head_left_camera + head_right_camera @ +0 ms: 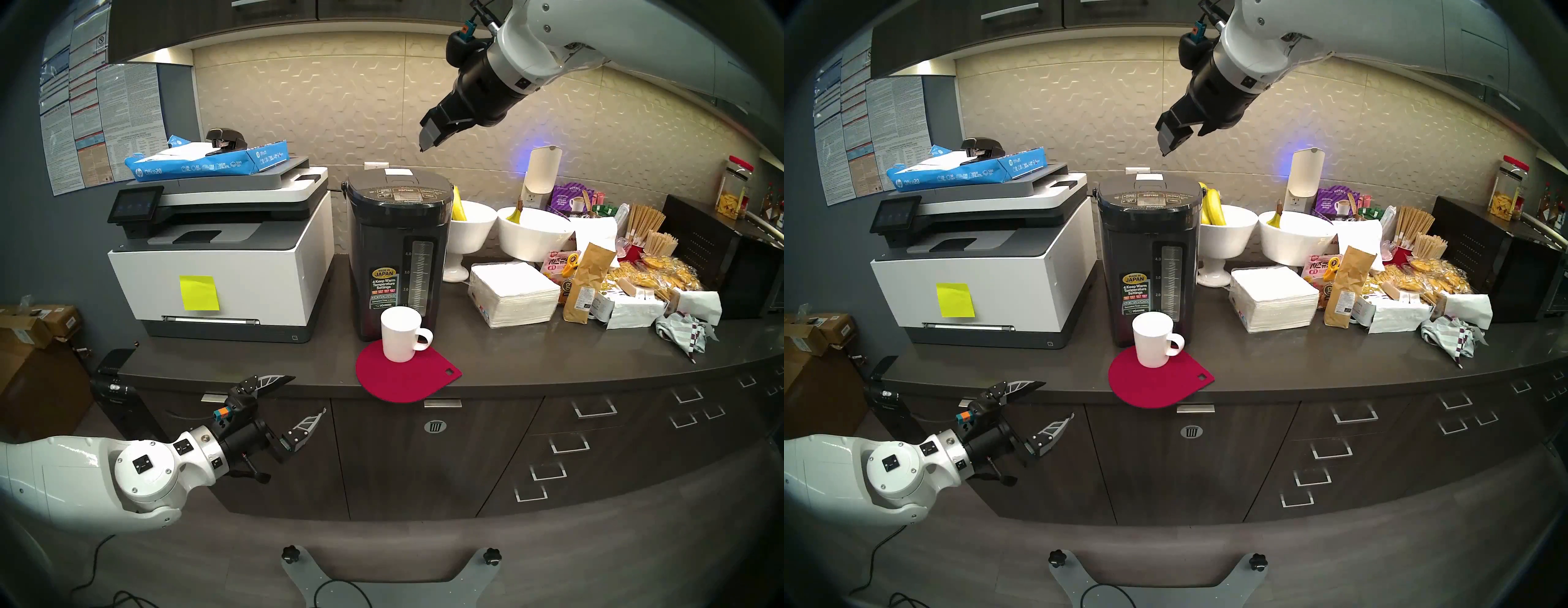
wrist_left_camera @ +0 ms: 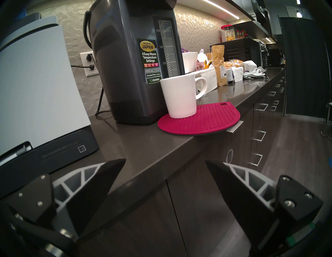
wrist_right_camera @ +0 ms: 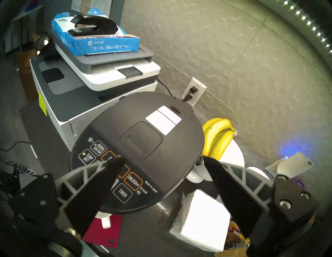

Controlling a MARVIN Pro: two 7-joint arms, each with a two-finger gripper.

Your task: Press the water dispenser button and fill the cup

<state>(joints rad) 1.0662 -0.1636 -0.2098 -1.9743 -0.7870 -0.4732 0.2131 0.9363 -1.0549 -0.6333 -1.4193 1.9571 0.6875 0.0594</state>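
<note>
- We see the counter (image 1: 530,356) run left to right, with dark drawers below its front edge.
- The printer (image 1: 220,259) sits at the counter's left end, just beside the pot's left flank, with a blue paper ream (image 1: 203,163) on top.
- The pot (image 1: 399,250) stands upright, its long axis vertical. Its gauge window and gold sticker face us, its control panel tilts up toward us at the top front, and its cord runs back to a wall outlet.
- The right gripper (image 1: 432,136) hangs in the air above and slightly right of the pot, well clear of the lid, pointing down and to the left. In the right wrist view its fingers (image 3: 231,190) stand wide apart with nothing between them.
- The left gripper (image 1: 301,399) is low, before the counter's front edge and left of the mat, pointing roughly level toward the cup. Its fingers (image 2: 100,181) are spread wide and hold nothing.
- The red mat (image 1: 407,378) lies in front of the pot, its front edge overhanging the counter.
- The cup (image 1: 401,333) stands upright on the mat's back part, just in front of the pot's base, mouth up and handle pointing right. We cannot tell whether it holds water.
- The button (image 1: 405,191) sits mid-panel, its long side running left to right. In the right wrist view a finger covers most of it.
</note>
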